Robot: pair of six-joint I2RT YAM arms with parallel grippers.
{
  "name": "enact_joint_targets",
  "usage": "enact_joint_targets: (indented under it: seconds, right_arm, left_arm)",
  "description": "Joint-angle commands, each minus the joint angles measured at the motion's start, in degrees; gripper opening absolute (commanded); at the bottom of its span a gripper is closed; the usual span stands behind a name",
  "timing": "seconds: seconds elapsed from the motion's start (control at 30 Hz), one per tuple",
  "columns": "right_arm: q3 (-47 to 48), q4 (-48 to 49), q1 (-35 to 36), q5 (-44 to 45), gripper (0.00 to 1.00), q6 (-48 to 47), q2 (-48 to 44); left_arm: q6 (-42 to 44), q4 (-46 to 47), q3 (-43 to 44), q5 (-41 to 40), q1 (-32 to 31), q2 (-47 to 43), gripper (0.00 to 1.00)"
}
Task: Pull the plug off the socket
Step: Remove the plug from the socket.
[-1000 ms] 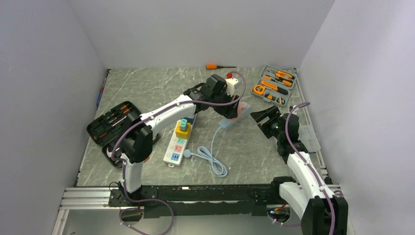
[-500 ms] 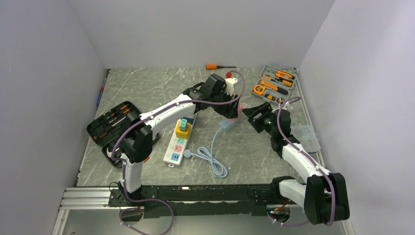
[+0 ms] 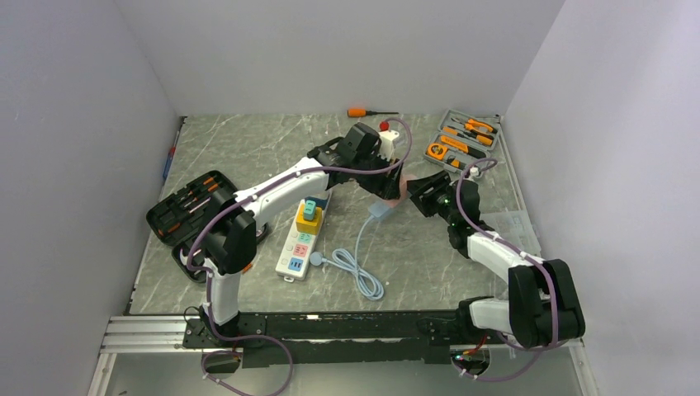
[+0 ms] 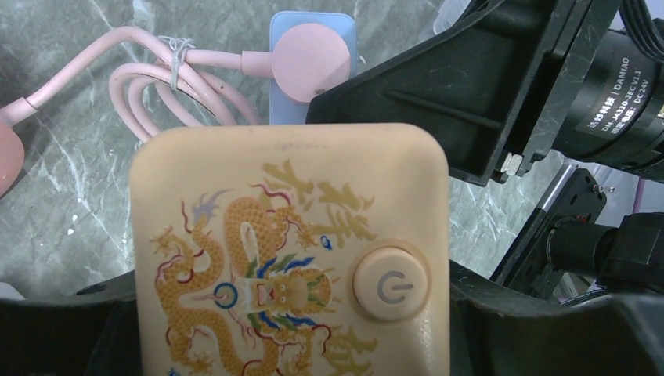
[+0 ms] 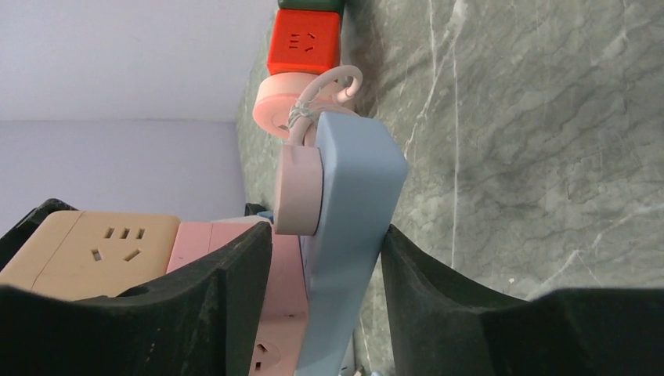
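Note:
My left gripper point(image 3: 386, 183) is shut on a tan socket block point(image 4: 290, 251) with a dragon print and a round power button. Beyond it stands a light blue socket strip point(image 5: 352, 227), also seen in the left wrist view point(image 4: 280, 102). A round pink plug point(image 5: 297, 188) sits in its face, trailing a tied pink cable point(image 4: 156, 86). My right gripper point(image 5: 325, 235) is open and straddles the blue strip and the plug. Its right finger point(image 5: 470, 329) touches the strip's back, and its left finger point(image 5: 196, 313) is beside the plug. A pink socket block point(image 5: 286, 305) lies behind.
A white power strip point(image 3: 301, 239) with yellow and teal adapters lies left of centre, beside a coiled pale cable point(image 3: 359, 268). A black tool case point(image 3: 186, 206) stands open at the left and a grey tool tray point(image 3: 462, 144) at the back right. An orange screwdriver point(image 3: 361, 112) lies at the back.
My right arm has swung left toward the left gripper, and its fingers now reach the blue strip and pink plug. The left arm has hardly moved.

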Motion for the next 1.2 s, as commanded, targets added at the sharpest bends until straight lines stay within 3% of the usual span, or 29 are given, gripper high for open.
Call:
enact_joint_targets:
  seconds: [0.0,0.13,0.4,0.47,0.53,0.6,0.67,0.87,0.97,1.07,1.17]
  right_arm:
    - [2.4,6.3,3.2,-1.7,0.54,1.6,1.1]
    - [2.0,7.4,3.6,-2.1,0.49,2.6,1.7]
    - [0.6,6.7,3.4,-2.2,0.29,2.2,-0.2]
    - [0.2,6.4,3.5,-2.5,0.34,1.8,-1.1]
    - [-0.5,6.5,3.5,-2.8,0.52,1.3,-2.2]
    - [-1.4,6.1,3.4,-2.7,0.61,1.3,-3.6]
    - [-2.0,5.7,3.4,-2.5,0.59,1.5,-4.9]
    - [-2.0,5.3,3.5,-2.4,0.40,1.6,-4.9]
    - [-1.9,6.4,3.5,-2.4,0.35,2.3,-3.5]
    - [-1.4,7.8,3.6,-2.4,0.35,2.8,-1.5]
    - [-0.1,8.9,3.5,-2.6,0.46,3.4,0.5]
  left_arm:
    - [-1.2,7.7,5.7,2.7,-0.1,-4.4,0.03]
    - [-0.9,7.8,5.8,2.4,-0.1,-4.4,0.03]
    - [0.6,7.0,5.5,1.7,-0.1,-5.1,0.02]
    - [1.1,7.0,5.7,1.5,0.1,-5.3,0.02]
    - [1.4,6.9,6.0,1.0,0.3,-5.3,0.02]
    - [1.6,7.0,6.2,1.0,0.5,-5.3,0.02]
    - [1.7,6.8,6.4,1.0,0.8,-5.4,0.02]
    - [1.8,6.5,6.4,0.8,1.1,-5.7,0.02]
    - [1.9,6.5,6.4,0.8,1.4,-6.0,0.02]
    - [1.5,6.5,6.4,1.4,1.4,-6.0,0.02]
    - [0.5,6.7,6.4,2.5,1.4,-6.0,0.02]
